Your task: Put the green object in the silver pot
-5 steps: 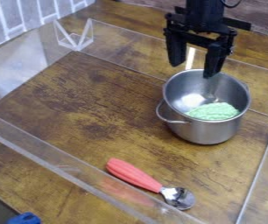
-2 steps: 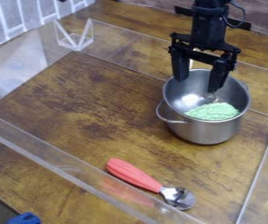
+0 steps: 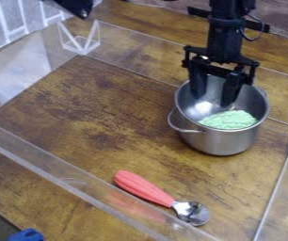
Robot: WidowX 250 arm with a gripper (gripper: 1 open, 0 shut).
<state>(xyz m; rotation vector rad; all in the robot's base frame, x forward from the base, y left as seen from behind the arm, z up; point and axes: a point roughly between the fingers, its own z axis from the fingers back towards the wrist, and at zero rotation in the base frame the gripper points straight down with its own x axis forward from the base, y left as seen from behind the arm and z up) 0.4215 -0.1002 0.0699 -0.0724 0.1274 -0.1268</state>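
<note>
Found green object [image 3: 229, 120] lying inside silver pot [image 3: 212, 140], right of center in the frame, toward the right side of the interior. Saw gripper [image 3: 218, 104] reaching down into the pot from the upper right, fingers apart, with nothing seen between them; could not confirm contact with the metal. Judged placement as good as done, with only a clean withdrawal to make. Noted risk of snagging the rim on the way up and so tipping or dragging the pot; noted also risk of closing on the green piece by mistake and lifting it out again. Inspected brown wooden tabletop [image 3: 77, 122], streaked by grain. Located red-handled spoon [image 3: 162, 197] at bottom center, well apart from the pot. Observed clear plastic edging [image 3: 73, 183] running diagonally across the lower left, and blue item [image 3: 26, 234], unidentified, in the bottom left corner.
</note>
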